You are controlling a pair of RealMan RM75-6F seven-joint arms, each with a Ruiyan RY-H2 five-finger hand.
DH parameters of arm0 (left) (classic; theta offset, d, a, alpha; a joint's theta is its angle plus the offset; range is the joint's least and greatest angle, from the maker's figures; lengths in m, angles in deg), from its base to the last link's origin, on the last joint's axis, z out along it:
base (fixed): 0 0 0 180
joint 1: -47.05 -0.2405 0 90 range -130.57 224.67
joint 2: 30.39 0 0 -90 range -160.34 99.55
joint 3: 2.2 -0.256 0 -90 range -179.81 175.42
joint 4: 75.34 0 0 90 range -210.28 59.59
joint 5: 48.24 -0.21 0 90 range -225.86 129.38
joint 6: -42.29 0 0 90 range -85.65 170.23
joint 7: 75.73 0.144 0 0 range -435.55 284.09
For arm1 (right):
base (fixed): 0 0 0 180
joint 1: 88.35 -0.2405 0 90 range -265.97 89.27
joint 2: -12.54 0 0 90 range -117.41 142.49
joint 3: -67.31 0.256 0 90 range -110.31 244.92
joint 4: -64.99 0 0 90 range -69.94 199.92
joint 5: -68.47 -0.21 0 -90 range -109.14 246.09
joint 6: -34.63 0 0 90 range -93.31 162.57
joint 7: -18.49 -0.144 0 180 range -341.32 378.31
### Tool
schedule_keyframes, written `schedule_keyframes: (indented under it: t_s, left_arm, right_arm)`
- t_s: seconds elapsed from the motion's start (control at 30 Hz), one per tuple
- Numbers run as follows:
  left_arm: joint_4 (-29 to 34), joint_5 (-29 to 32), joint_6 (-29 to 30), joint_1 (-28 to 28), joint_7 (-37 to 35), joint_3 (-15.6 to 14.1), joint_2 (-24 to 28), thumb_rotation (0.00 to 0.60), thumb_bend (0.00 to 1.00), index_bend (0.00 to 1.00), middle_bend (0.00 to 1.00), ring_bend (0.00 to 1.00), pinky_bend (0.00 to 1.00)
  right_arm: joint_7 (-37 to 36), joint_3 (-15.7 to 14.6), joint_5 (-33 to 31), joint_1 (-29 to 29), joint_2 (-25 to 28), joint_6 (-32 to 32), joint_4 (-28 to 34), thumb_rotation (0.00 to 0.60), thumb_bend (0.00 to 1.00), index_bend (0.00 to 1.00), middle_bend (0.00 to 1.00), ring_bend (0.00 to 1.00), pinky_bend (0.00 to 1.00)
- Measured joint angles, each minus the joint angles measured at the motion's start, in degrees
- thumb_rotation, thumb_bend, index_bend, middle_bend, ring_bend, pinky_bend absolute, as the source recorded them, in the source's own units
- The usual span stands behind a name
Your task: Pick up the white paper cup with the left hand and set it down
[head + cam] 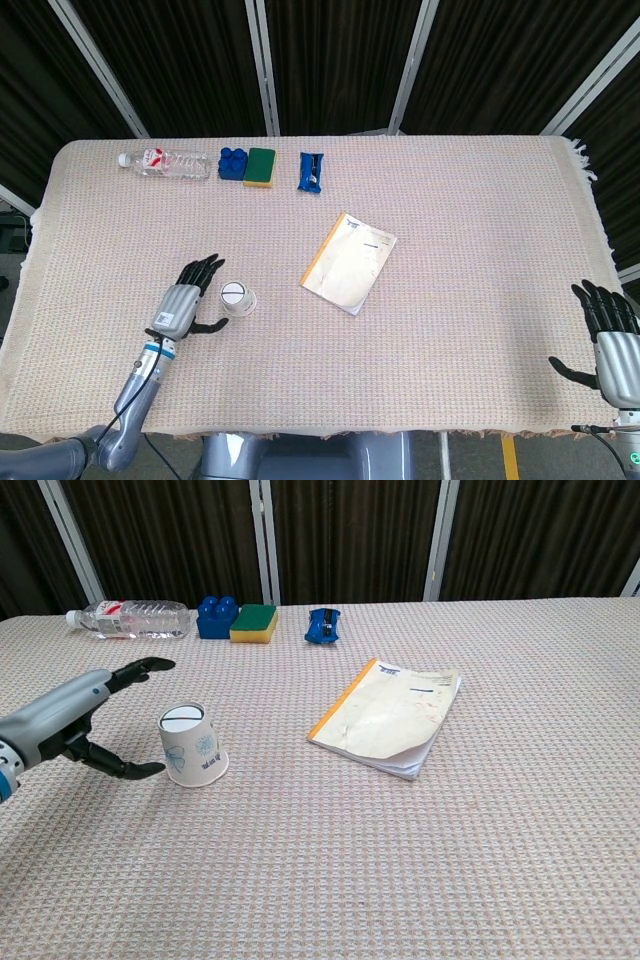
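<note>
White flower-printed paper cup (192, 745): upside down, near left of table. Left hand (75, 712): beside it, fingers spread, released. Right hand (612, 332): fingers spread, empty.

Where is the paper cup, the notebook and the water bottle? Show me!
white paper cup (192, 747), chest view, on its flowered side wall.
notebook (390, 715), chest view, middle of its cover.
water bottle (165, 162), head view, on its clear body beside the label.
</note>
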Motion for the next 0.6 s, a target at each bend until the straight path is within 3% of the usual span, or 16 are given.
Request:
schedule_keyframes:
  t_s: [0.13, 0.33, 0.47, 0.6]
  left_arm:
    - [1.25, -1.43, 3.02, -1.08, 2.79, -0.29, 1.91, 0.6, 0.12, 0.0, 0.0, 0.0, 0.0]
    - [5.78, -3.47, 11.11, -4.69, 17.13, -1.35, 6.23, 0.6, 0.08, 0.0, 0.0, 0.0, 0.0]
    - [11.42, -4.14, 18.55, -9.02, 28.13, -2.26, 10.36, 0.6, 0.08, 0.0, 0.0, 0.0, 0.0]
    - [17.26, -4.07, 23.39, -13.48, 31.76, -3.22, 14.99, 0.6, 0.08, 0.0, 0.0, 0.0, 0.0]
  right_arm:
    - [0.07, 0.17, -0.23, -0.01, -0.18, -0.07, -0.39, 0.6, 0.0, 0.0, 0.0, 0.0, 0.0]
    - [0.47, 0.16, -0.07, -0.16, -0.4, 0.05, -0.49, 0.6, 0.0, 0.0, 0.0, 0.0, 0.0]
    - [1.48, 0.14, 0.11, -0.25, -0.78, -0.01, -0.69, 0.6, 0.0, 0.0, 0.0, 0.0, 0.0]
    - [2.1, 0.13, 0.23, -0.34, -1.2, -0.08, -0.82, 0.6, 0.0, 0.0, 0.0, 0.0, 0.0]
